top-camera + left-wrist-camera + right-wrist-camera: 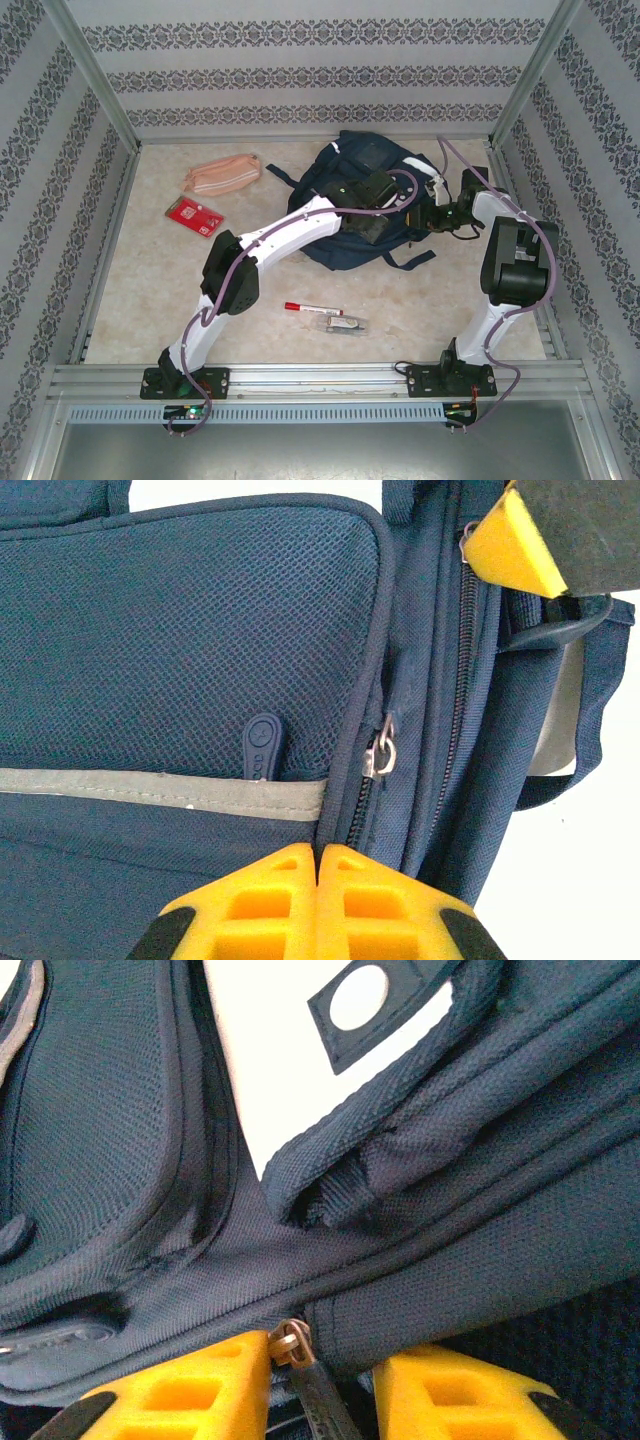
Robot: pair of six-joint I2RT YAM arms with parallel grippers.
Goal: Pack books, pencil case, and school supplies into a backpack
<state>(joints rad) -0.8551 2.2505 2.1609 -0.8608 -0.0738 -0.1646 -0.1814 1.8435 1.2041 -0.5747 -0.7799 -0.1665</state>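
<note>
Two tools at the backpack point(350, 160) (inside hidden): left tool point(318, 855) closed, right tool point(322, 1355) apart around a zip pull point(300, 1360).

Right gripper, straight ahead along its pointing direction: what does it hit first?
The zipper pull, sitting between the right gripper's fingers, then the backpack's fabric along the zip line just behind it. Depth is hard to judge; it looks nearly in contact.
</note>
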